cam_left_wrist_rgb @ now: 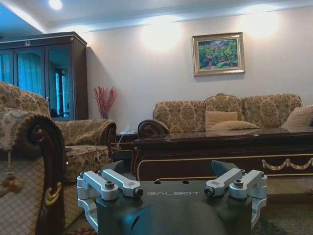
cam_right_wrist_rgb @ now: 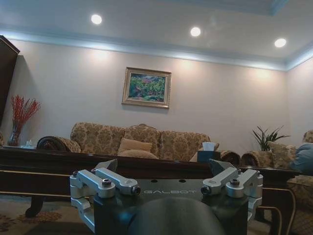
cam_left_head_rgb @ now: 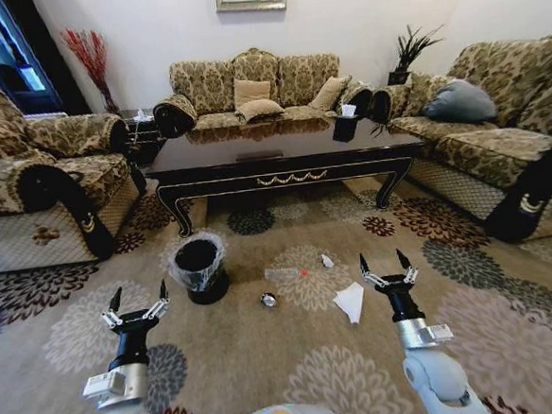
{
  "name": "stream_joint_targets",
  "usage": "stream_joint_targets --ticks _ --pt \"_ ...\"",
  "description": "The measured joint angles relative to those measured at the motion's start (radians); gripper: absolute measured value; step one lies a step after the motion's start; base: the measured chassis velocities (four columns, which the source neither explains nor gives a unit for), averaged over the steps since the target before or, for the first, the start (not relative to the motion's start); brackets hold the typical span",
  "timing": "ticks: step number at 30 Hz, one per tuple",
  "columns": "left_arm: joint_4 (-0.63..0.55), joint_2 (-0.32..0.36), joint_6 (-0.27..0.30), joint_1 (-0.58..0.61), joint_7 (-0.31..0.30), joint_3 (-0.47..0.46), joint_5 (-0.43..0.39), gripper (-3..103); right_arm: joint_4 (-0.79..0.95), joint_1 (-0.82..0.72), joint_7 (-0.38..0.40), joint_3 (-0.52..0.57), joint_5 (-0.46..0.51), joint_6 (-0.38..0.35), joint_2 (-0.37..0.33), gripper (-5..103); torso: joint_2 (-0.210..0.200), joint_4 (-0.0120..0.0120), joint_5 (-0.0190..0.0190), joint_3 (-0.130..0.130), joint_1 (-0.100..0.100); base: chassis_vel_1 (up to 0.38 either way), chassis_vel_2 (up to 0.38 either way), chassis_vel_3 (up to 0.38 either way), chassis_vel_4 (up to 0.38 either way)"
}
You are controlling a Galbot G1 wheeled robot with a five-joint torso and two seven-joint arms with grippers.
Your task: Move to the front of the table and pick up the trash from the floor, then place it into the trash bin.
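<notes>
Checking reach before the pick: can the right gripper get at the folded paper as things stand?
Probably yes. The right gripper hangs open above the carpet, and the paper lies on the floor just to its inner side, with nothing on it or between them. The arm would need to lower; the bottle lies apart from it.

Both arms extend forward and low from the torso in the head view, roughly mirrored, forearms angled slightly inward toward the centre. Left gripper [cam_left_head_rgb: 138, 297] sits on the robot's left, fingers spread wide in a V, dark pointed tips up and forward. Right gripper [cam_left_head_rgb: 386, 264] sits on the robot's right, a little farther forward than the left, fingers likewise spread wide. Both wrists are level, silver collars visible behind the black gripper bodies. Left wrist view: left gripper [cam_left_wrist_rgb: 173, 169] has linkages splayed outward, jaws parted. Right wrist view: right gripper [cam_right_wrist_rgb: 164, 167] shows the same splay, jaws parted. Nothing is held between either pair of fingers.
</notes>
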Motion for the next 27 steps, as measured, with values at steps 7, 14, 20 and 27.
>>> stream_joint_targets --ticks 7,14,20,27 --pt "0.001 0.0 -0.005 0.002 0.001 -0.001 -0.001 100 -0.004 -0.004 -0.001 0.0 -0.004 0.003 0.008 100 0.0 -0.0001 0.0001 0.0 0.0 -0.191 0.192 0.179 -0.178" --pt "0.002 -0.001 -0.005 0.003 0.001 0.0 -0.002 100 -0.002 -0.006 0.019 -0.005 0.0 0.012 0.008 100 0.0 -0.0001 0.0 0.0 0.0 -0.194 0.188 0.195 -0.185" --pt "0.004 0.0 -0.006 0.006 -0.005 0.0 -0.005 100 0.004 0.0 0.039 -0.016 0.016 0.017 0.011 100 0.0 0.0001 0.0 0.0 0.0 -0.129 0.124 0.125 -0.126" --pt "0.008 0.037 0.148 -0.065 -0.143 -0.014 -0.052 100 0.001 -0.001 0.058 -0.023 0.002 0.017 0.016 100 0.0 -0.0001 0.0 0.0 0.0 -0.005 0.009 0.011 -0.005"
